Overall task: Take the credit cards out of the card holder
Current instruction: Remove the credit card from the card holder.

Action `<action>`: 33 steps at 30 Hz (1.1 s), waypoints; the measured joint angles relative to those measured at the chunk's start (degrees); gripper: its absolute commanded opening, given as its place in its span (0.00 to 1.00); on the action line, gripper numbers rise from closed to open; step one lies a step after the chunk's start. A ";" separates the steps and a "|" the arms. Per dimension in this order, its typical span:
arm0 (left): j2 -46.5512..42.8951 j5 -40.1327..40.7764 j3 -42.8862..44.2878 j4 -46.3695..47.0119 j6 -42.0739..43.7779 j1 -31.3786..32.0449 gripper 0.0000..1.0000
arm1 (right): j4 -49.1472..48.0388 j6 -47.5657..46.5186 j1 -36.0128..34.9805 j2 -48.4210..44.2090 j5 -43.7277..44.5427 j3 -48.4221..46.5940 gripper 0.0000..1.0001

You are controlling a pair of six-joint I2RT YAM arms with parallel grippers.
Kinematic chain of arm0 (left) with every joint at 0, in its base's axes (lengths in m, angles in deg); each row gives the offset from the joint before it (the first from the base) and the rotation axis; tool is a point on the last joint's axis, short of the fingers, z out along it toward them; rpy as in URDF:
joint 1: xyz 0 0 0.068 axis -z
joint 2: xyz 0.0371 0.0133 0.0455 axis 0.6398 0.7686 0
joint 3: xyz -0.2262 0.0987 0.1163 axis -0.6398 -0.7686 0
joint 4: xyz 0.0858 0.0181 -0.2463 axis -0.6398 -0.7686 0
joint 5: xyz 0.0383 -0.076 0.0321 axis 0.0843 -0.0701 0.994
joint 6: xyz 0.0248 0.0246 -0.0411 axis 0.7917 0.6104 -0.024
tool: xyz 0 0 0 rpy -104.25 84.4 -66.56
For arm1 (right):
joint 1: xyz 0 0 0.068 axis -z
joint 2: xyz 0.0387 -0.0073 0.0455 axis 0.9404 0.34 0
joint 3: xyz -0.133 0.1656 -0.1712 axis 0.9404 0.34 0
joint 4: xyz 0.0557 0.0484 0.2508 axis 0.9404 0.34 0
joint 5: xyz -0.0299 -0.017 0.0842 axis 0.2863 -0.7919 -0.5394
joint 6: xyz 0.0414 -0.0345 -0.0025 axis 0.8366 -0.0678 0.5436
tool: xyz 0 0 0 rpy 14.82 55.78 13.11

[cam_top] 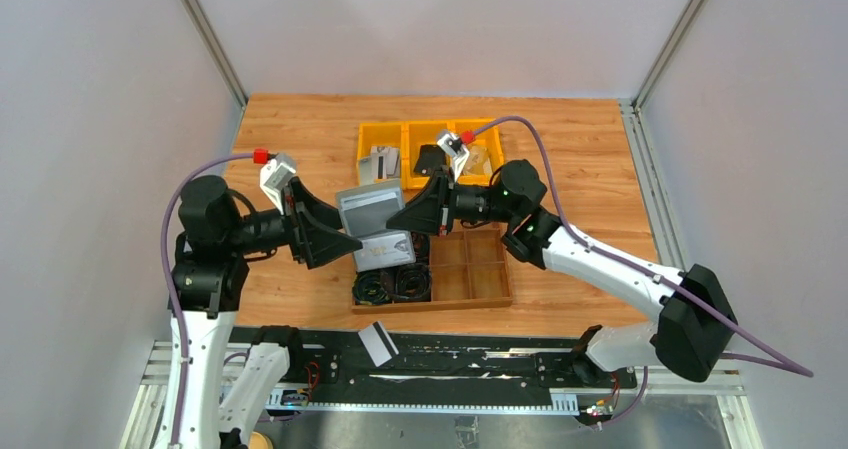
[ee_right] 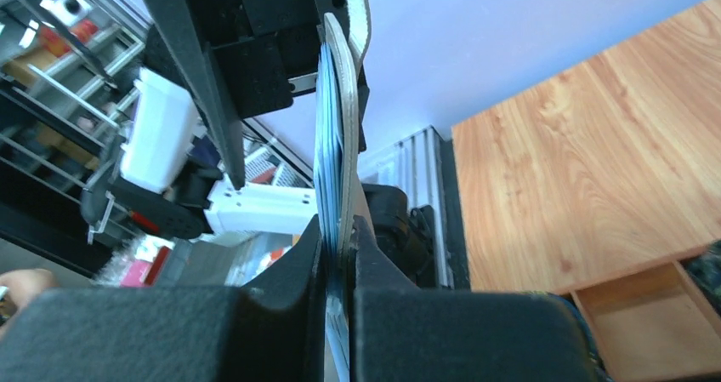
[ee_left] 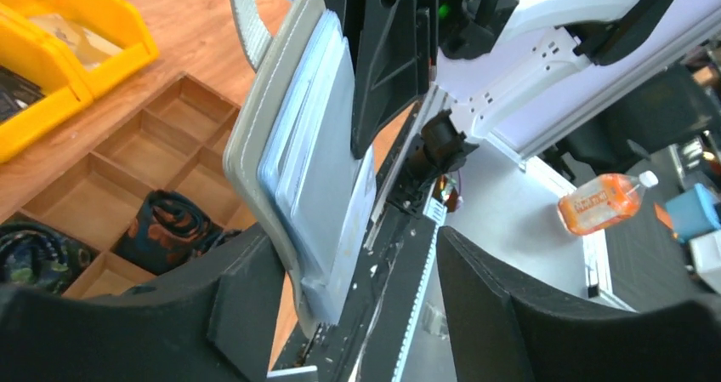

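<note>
The grey card holder [cam_top: 368, 207] hangs in the air between the two arms, over the wooden tray. My right gripper [cam_top: 402, 215] is shut on its edge, and in the right wrist view the fingers pinch the holder [ee_right: 348, 101] together with the bluish credit cards [ee_right: 326, 144] seen edge-on. In the left wrist view the holder [ee_left: 259, 135] and its cards [ee_left: 327, 186] hang between my open left fingers. My left gripper [ee_left: 357, 305] stands open around their lower corner. One card with a dark stripe [cam_top: 378, 343] lies on the black rail.
Yellow bins [cam_top: 430, 134] stand at the back. A wooden divided tray [cam_top: 472, 279] holds coiled black cables [cam_top: 390, 287] in its near left cells. The black rail [cam_top: 470, 357] runs along the table's front edge. An orange bottle [ee_left: 604, 202] lies beyond the table.
</note>
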 measured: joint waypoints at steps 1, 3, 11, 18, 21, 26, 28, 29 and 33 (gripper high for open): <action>-0.85 0.61 -0.72 2.21 -1.75 0.00 0.52 | -3.26 1.88 0.00 -0.17 0.70 1.51 0.00; -2.38 1.95 -2.16 6.25 -5.64 0.00 0.42 | -10.05 5.81 -0.42 -0.17 1.77 4.55 0.00; -1.25 4.04 -2.62 12.31 -12.24 -0.02 0.08 | -18.34 10.25 -2.25 -0.15 3.72 6.49 0.42; 0.35 0.83 -1.92 6.34 -6.95 0.00 0.00 | 3.34 -1.64 -2.43 1.99 -3.65 -6.67 0.66; 2.05 -0.46 -0.04 -1.01 -0.55 0.00 0.00 | 16.48 -10.64 -2.45 4.11 -6.71 -16.04 0.65; 3.37 -1.53 1.79 -8.81 7.02 0.00 0.00 | 39.43 -26.62 -2.58 9.38 -10.05 -29.70 0.63; 3.37 -1.55 1.81 -10.27 8.52 0.00 0.00 | 46.84 -31.52 -2.75 10.56 -10.58 -31.52 0.63; 3.39 -1.55 1.86 -10.73 8.96 0.00 0.00 | 48.68 -32.72 -2.86 10.75 -10.64 -31.71 0.61; 3.48 -1.70 2.38 -11.87 10.14 0.00 0.00 | 57.00 -38.10 -3.78 11.45 -10.82 -32.59 0.36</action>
